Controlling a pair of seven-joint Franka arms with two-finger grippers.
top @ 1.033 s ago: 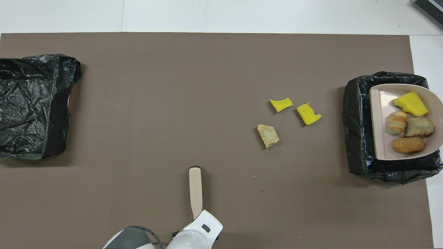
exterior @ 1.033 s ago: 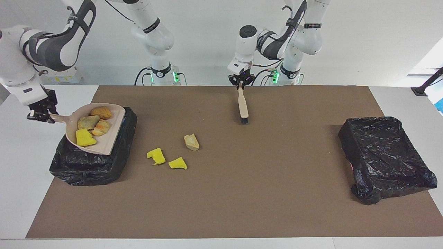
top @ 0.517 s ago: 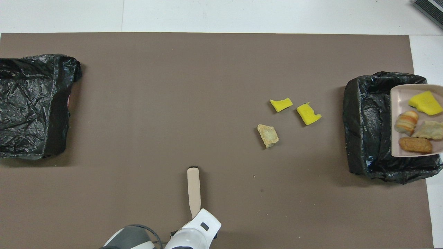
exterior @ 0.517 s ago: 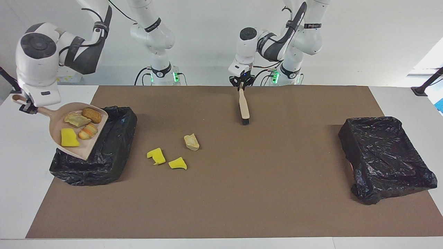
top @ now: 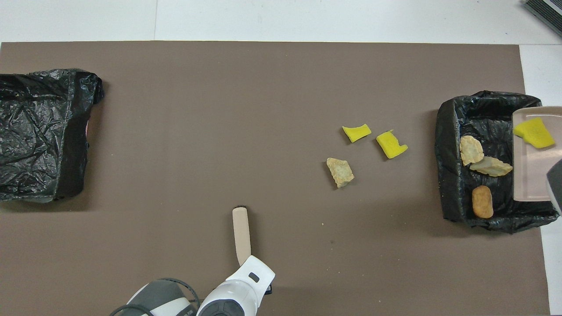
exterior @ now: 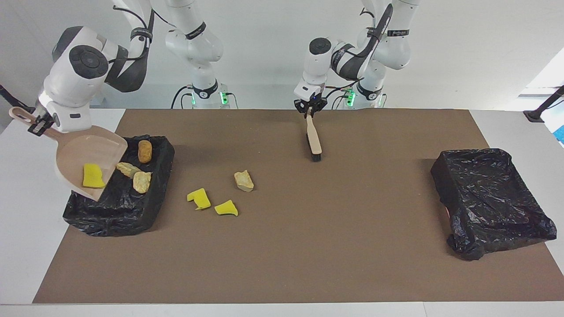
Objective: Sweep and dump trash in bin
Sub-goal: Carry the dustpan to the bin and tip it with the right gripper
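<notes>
My right gripper point(exterior: 40, 127) is shut on the handle of the beige dustpan point(exterior: 83, 158), which tilts steeply over the black-lined bin point(exterior: 128, 215) at the right arm's end. One yellow sponge piece point(exterior: 93, 176) still lies on the pan point(top: 529, 175). Three brown chunks point(exterior: 142, 181) lie in the bin point(top: 448, 145). On the mat beside the bin lie two yellow sponge pieces point(exterior: 199, 198) point(exterior: 226, 208) and a tan chunk point(exterior: 243, 180). My left gripper point(exterior: 309, 112) is shut on the beige hand brush point(exterior: 313, 140), bristles down at the mat.
A second black-lined bin point(exterior: 489, 198) stands at the left arm's end of the brown mat point(exterior: 308, 246). White table shows around the mat. A dark object point(top: 544, 11) sits at the table's corner farthest from the robots.
My right gripper has raised the dustpan's handle and tipped the pan. Three brown chunks slid off it into the bin; the yellow piece stayed on. The brush shifted slightly.
</notes>
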